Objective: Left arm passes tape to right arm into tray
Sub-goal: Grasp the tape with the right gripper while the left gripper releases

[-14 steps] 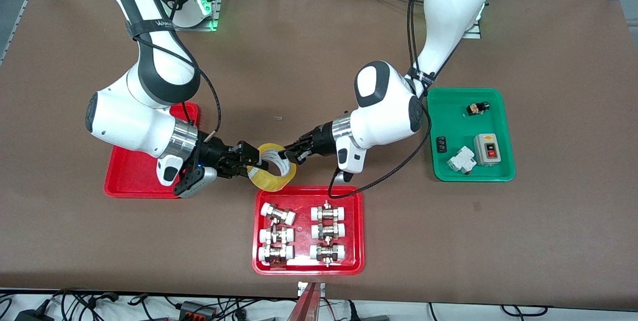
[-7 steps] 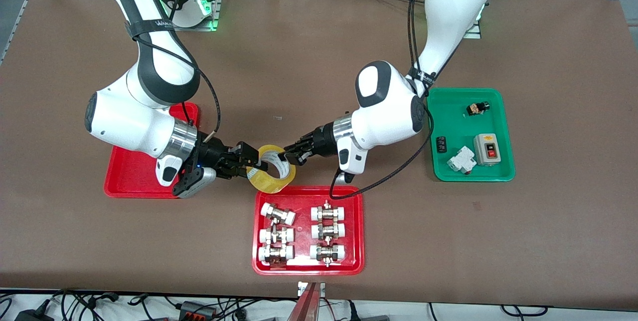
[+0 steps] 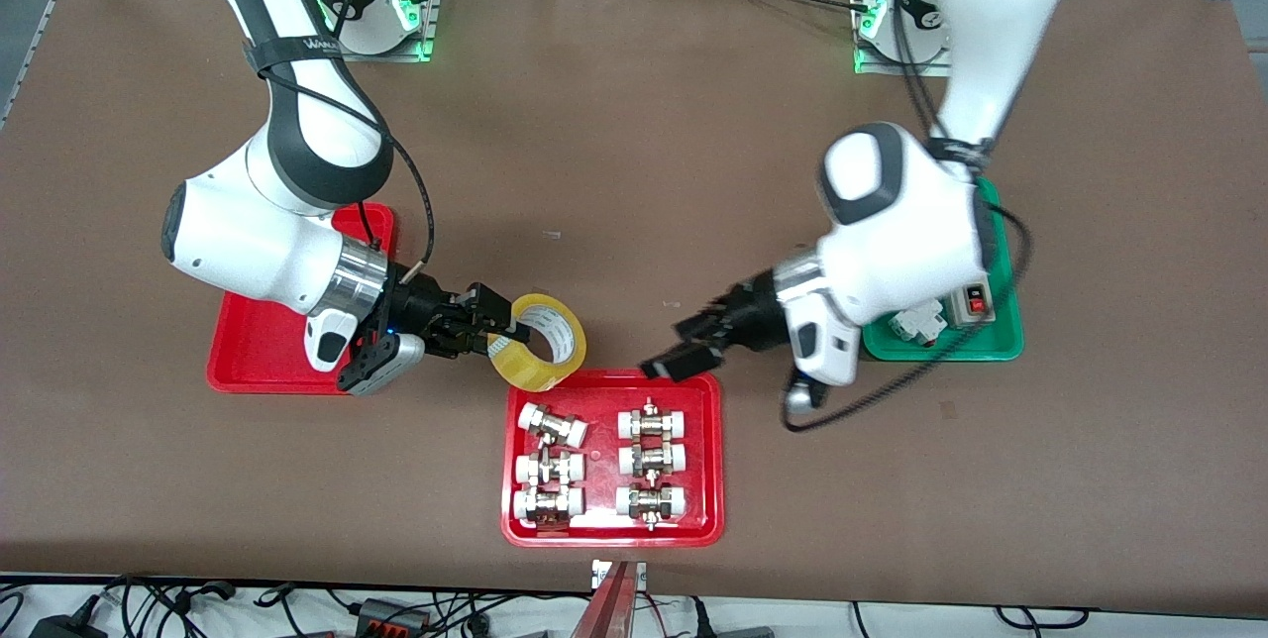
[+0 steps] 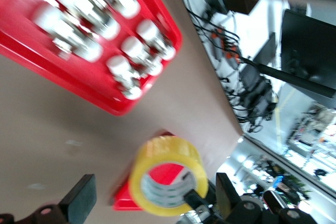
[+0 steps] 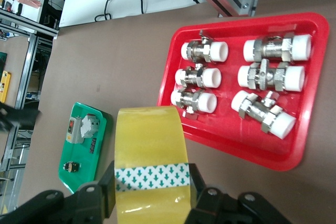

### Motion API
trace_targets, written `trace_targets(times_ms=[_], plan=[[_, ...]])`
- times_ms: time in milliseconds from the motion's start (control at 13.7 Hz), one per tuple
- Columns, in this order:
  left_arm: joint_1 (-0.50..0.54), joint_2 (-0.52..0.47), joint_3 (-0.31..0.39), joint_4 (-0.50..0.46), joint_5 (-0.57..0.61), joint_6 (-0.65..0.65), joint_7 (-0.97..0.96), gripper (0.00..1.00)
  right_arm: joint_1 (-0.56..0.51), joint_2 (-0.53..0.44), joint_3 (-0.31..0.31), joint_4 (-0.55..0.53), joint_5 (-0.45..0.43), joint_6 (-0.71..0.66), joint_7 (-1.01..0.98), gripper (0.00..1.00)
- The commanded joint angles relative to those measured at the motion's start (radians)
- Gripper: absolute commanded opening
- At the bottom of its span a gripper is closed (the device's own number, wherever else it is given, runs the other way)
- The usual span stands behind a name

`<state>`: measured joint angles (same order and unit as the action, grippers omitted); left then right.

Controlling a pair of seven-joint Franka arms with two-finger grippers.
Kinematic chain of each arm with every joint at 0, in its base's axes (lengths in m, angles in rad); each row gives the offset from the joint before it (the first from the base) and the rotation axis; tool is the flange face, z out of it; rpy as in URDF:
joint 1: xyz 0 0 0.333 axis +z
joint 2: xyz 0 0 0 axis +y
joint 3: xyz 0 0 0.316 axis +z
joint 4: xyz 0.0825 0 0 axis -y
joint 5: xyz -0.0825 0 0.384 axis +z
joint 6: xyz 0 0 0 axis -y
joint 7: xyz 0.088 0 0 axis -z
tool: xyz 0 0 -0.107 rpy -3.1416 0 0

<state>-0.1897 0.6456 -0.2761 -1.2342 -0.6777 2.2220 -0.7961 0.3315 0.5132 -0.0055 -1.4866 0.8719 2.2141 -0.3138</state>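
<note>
The tape (image 3: 542, 342), a yellowish roll, hangs in my right gripper (image 3: 498, 332), which is shut on its two flat sides. It is held over the bare table between the plain red tray (image 3: 248, 361) and the fittings tray. The right wrist view shows the tape (image 5: 151, 140) clamped between that gripper's fingers (image 5: 151, 191). My left gripper (image 3: 679, 348) is open and empty, over the table by the fittings tray's corner, apart from the tape. In the left wrist view, the tape (image 4: 157, 156) shows farther off between my left gripper's spread fingers (image 4: 153, 201). The right arm hides much of the plain red tray.
A red tray (image 3: 515, 529) with several metal-and-white pipe fittings lies nearer the front camera, just below the tape; it also shows in the right wrist view (image 5: 294, 153). A green tray (image 3: 1001, 346) with electrical parts lies toward the left arm's end, partly under the left arm.
My left gripper has let go of the tape and drawn back toward the green tray. My right gripper keeps the tape and has hardly moved.
</note>
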Motion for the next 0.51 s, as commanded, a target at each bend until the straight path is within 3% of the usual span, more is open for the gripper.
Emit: trace_targets(times_ms=[0,219,437], plan=[[0.152,-0.075,-0.02,-0.027,0.117,-0.286,0.075,1.0,-0.109,-0.019,-0.001,0.014,0.009,-0.207,0.01,0.0],[0.274,-0.148,-0.012,-0.021,0.248,-0.636,0.158,1.0,-0.256,-0.018,-0.001,-0.012,-0.092,-0.419,-0.025,0.0],[0.286,-0.184,-0.021,0.053,0.629,-0.904,0.297,1.0,-0.371,-0.007,-0.002,-0.089,-0.105,-0.5,-0.137,0.0]])
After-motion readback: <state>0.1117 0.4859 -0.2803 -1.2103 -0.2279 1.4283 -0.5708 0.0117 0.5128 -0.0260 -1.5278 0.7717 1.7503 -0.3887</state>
